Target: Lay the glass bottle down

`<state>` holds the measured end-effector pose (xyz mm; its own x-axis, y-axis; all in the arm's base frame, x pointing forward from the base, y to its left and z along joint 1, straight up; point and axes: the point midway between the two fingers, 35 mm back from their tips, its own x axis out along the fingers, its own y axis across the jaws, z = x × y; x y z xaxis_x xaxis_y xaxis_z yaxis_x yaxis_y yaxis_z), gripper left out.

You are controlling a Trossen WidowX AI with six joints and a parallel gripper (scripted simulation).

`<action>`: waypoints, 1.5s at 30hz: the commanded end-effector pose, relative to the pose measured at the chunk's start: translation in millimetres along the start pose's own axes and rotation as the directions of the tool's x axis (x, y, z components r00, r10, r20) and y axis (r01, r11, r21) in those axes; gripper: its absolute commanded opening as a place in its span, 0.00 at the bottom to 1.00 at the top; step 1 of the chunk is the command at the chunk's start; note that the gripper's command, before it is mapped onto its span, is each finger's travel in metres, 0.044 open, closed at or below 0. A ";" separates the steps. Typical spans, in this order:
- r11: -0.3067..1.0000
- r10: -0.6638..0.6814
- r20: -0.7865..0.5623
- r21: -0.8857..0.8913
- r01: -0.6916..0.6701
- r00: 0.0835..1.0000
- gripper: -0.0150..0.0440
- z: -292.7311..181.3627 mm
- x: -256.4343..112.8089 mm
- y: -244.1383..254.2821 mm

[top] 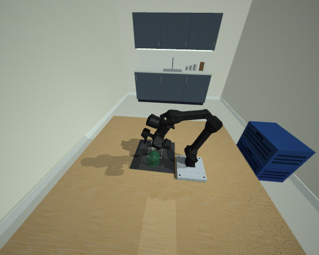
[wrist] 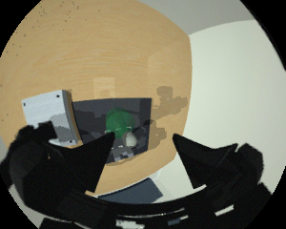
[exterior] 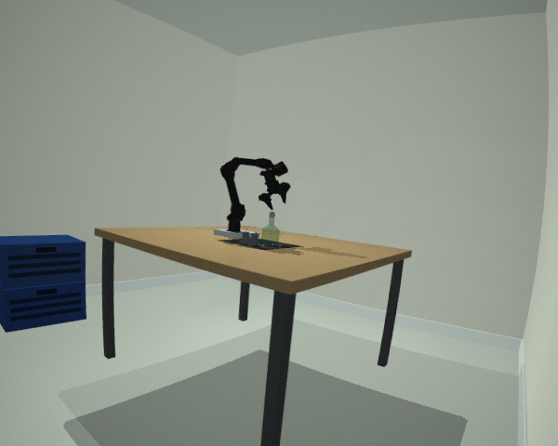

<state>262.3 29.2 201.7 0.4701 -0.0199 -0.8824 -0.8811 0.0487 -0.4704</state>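
The rounded green glass bottle with a pale stopper (top: 153,159) (exterior: 271,233) (wrist: 120,122) stands upright on the flat dark mat (top: 166,164) (exterior: 291,246) (wrist: 88,112), below the black angular gripper (top: 156,142) (exterior: 277,206) (wrist: 145,136), whose pointed jaws are spread wide around nothing; beyond, the smooth silvery base plate (top: 192,174) (exterior: 224,233) (wrist: 43,107) sits beside the mat, on the straight-edged wood-grained table (top: 99,197) (exterior: 221,261) (wrist: 124,57)
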 end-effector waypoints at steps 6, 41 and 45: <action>0.945 0.325 0.004 -0.030 -0.325 0.946 1.00 8.7 29.6 12.0; 0.895 0.445 0.002 -0.030 -0.445 0.895 1.00 -30.6 41.6 12.5; 0.895 0.445 0.002 -0.030 -0.445 0.895 1.00 -35.9 41.5 12.7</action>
<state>270.5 -3.8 159.8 0.0341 -0.0001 -0.9994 -0.9991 0.0270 -0.0341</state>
